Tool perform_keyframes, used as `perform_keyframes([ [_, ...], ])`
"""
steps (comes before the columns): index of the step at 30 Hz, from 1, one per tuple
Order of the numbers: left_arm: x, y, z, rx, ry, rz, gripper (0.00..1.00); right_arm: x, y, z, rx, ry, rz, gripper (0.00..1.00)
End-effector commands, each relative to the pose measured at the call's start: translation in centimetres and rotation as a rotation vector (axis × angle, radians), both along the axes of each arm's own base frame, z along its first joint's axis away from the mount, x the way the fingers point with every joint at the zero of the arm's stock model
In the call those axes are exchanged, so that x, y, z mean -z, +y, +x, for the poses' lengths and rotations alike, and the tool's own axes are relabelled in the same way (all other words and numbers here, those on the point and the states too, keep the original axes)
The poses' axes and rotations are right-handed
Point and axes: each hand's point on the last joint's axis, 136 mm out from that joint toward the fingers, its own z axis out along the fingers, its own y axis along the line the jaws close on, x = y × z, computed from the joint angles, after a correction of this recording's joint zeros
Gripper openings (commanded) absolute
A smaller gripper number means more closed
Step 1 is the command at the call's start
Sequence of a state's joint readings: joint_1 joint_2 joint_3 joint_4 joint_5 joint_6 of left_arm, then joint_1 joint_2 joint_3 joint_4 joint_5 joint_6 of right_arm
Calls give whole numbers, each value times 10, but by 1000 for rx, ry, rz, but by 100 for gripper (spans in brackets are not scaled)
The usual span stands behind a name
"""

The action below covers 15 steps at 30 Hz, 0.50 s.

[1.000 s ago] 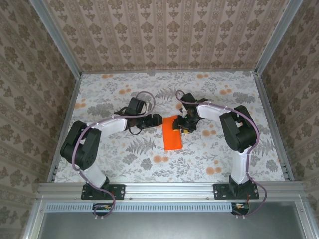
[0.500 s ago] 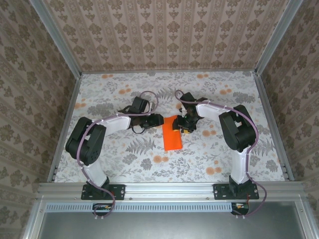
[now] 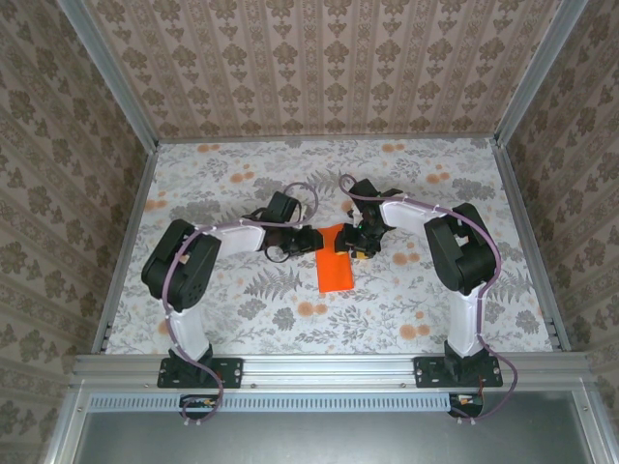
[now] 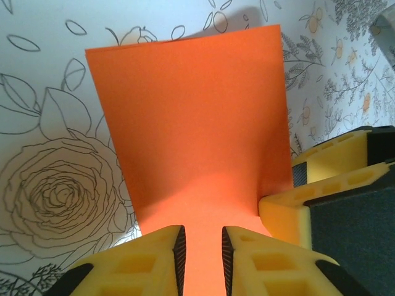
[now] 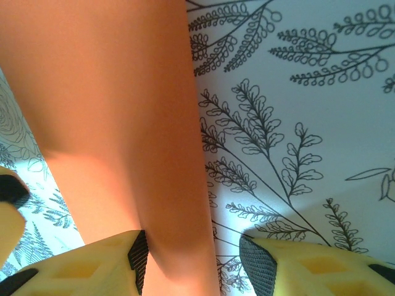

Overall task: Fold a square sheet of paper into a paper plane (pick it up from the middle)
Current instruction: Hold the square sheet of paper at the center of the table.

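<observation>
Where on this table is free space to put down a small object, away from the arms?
Free: the far strip of the table along the back wall, and the near strip between the orange paper and the front rail. Crowded: the centre, where the left gripper and right gripper meet at the paper.

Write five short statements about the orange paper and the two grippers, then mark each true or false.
1. The paper is plain vivid orange. True.
2. The paper is crumpled into a ball. False: it is a smooth oblong sheet.
3. The left gripper and the right gripper meet at the same end of the paper, one on each side. True.
4. The right gripper's jaws are pressed shut. False: they stand well apart, with the paper's edge between them.
5. The paper sits in the far right corner of the table. False: it is near the middle.
</observation>
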<state>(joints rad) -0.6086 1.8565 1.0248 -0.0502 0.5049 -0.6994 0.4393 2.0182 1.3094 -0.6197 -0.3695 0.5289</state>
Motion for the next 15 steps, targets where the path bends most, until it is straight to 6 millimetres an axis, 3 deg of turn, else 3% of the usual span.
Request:
perform_keyframes([
  [1, -5, -14, 1, 25, 4, -35, 23, 97, -31, -30, -23, 99, -221, 54],
  [15, 21, -10, -10, 31, 65, 32, 9, 97, -30, -30, -20, 98, -213, 54],
])
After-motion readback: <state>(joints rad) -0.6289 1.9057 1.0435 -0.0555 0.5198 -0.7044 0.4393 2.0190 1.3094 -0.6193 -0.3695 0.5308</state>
